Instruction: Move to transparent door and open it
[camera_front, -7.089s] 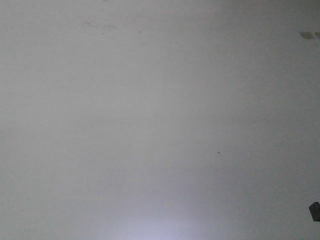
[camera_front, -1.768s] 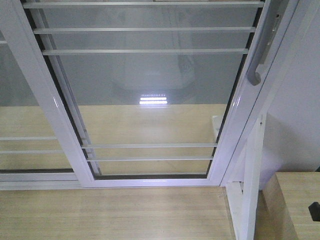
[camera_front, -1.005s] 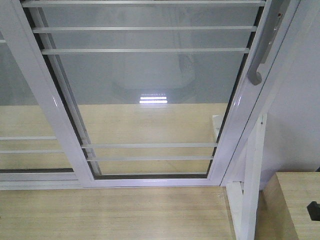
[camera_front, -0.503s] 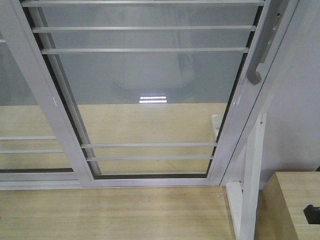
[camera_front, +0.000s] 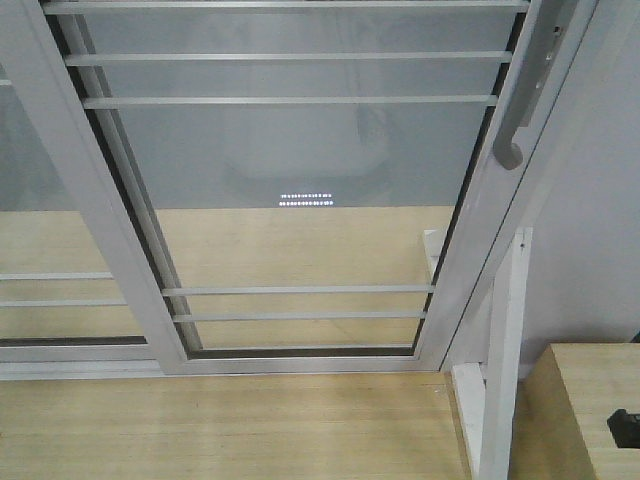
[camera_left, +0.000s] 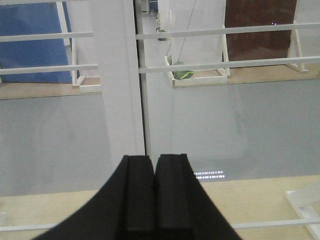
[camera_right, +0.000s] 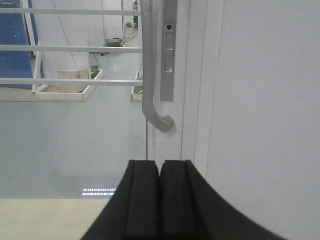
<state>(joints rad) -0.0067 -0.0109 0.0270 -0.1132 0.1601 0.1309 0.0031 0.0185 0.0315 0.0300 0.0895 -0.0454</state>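
Directly ahead of the robot stood the tall sliding clear-glass door in a glossy white frame (camera_front: 300, 180). Crossed by thin horizontal white bars, it filled most of the front view. On the door's right side rail hung a curved grey metal handle (camera_front: 515, 110). Beside the handle, on the same rail, sat a narrow grey lock plate (camera_right: 170, 45) with a small red dot. Left of the door, partly overlapped by it, was a similar white-framed glass panel (camera_front: 40, 230) with no handle. Right of the door rose a plain white wall (camera_right: 270, 100), and below the door ran a light wooden floor (camera_front: 220, 430). The black right end effector (camera_right: 160, 167) pointed at the door's right rail, under the handle's hooked lower end and not touching it, its fingers pressed together on nothing. The black left end effector (camera_left: 154, 165) faced a white upright at the door's left side, its fingers likewise pressed together and empty.
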